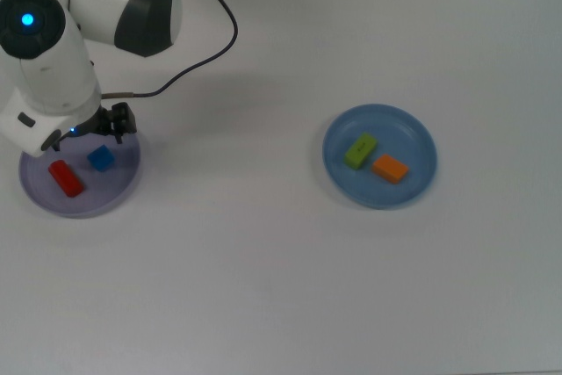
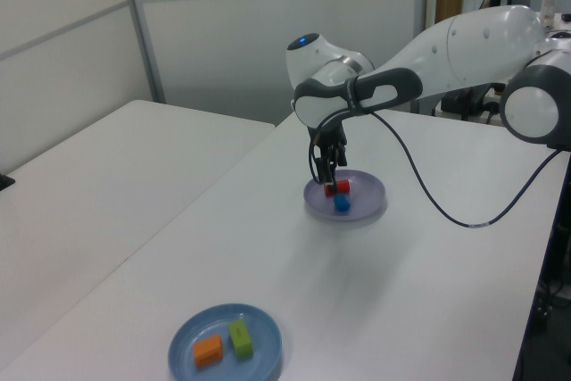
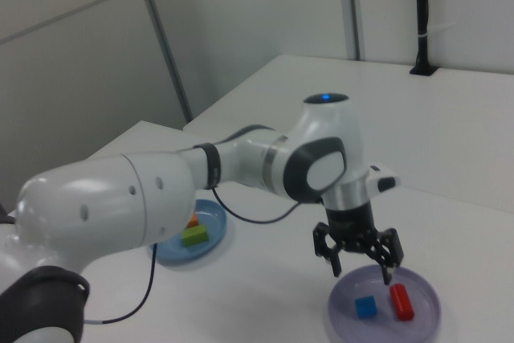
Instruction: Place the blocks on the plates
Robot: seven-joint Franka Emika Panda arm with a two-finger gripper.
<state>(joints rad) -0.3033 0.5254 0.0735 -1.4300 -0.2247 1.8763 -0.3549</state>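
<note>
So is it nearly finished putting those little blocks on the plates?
It looks done. The red block and blue block lie on the purple plate; the green block and orange block lie on the blue plate. The end effector hangs open and empty above the purple plate. No block is left on the table.

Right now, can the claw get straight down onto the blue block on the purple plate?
Probably yes. The claw hangs open just above the purple plate, the blue block lies uncovered, and the red block sits apart from it.
</note>
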